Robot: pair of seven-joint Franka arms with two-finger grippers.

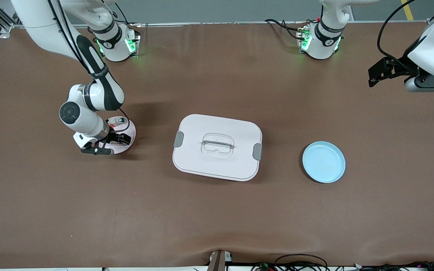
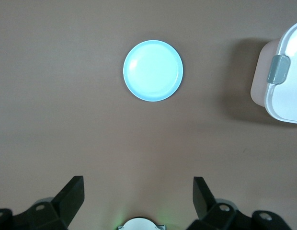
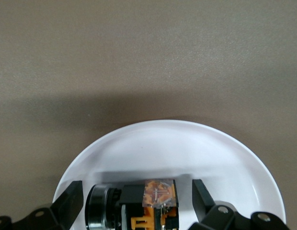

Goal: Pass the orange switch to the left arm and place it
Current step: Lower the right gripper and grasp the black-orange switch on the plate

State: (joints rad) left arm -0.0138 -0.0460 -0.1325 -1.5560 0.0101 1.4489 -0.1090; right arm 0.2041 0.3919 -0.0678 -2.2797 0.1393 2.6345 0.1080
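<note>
The orange switch (image 3: 148, 206), black with orange parts and a round dark end, lies on a white plate (image 3: 177, 148) toward the right arm's end of the table. My right gripper (image 3: 136, 199) is down at that plate, open, with one finger on each side of the switch and a gap on both sides. In the front view that gripper (image 1: 109, 145) covers most of the plate (image 1: 130, 131). The white box (image 1: 217, 146) with grey latches stands in the middle of the table. My left gripper (image 1: 375, 77) waits open and empty, up over bare table at the left arm's end.
A light blue plate (image 1: 323, 162) lies empty between the box and the left arm's end; it also shows as the blue plate (image 2: 153, 70) beside a corner of the box (image 2: 285, 81). A small whitish part (image 1: 119, 121) sits on the white plate.
</note>
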